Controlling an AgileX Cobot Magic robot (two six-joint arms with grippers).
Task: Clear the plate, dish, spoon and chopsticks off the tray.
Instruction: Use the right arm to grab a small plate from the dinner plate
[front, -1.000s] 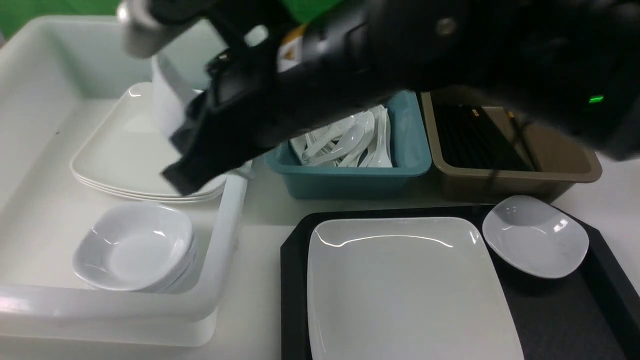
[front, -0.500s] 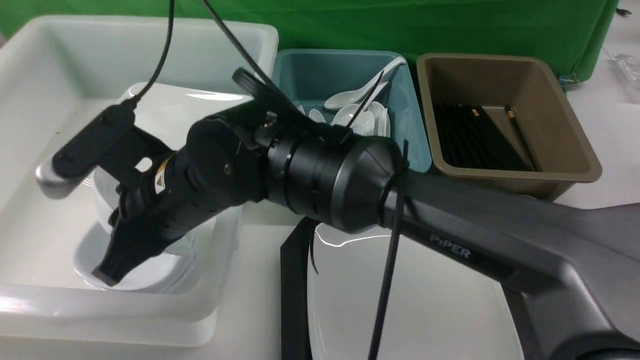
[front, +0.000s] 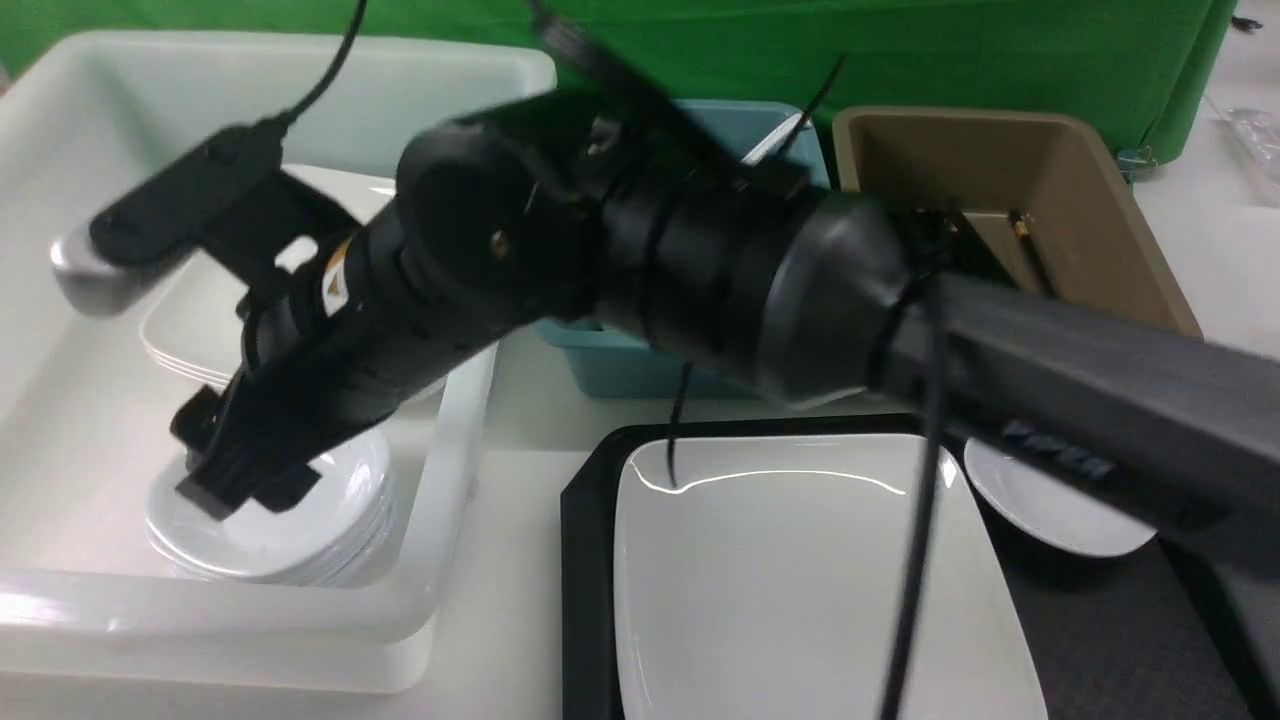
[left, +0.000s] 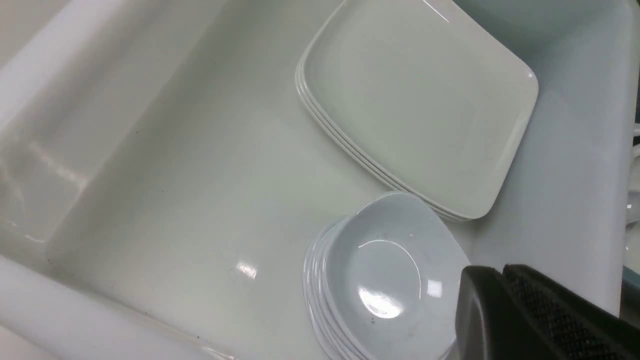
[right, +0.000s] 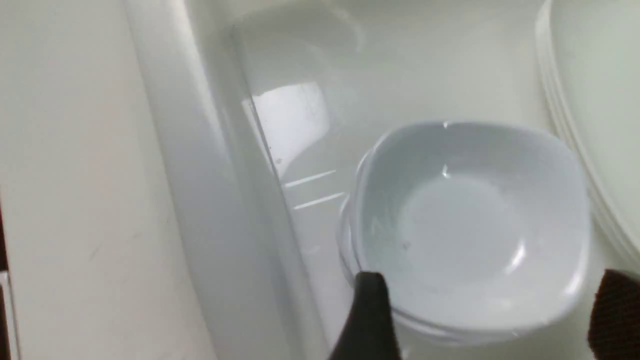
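front view: right pincer gapes over stacked dishes; plate lies square with tray.

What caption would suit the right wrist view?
Right claw, open, hovers above a stack of small dishes in the white bin, beside stacked plates.

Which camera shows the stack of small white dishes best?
Left wrist view: the stack of small dishes shows nearly whole, rims layered. Right wrist view: mainly the top dish. Front view: partly hidden.
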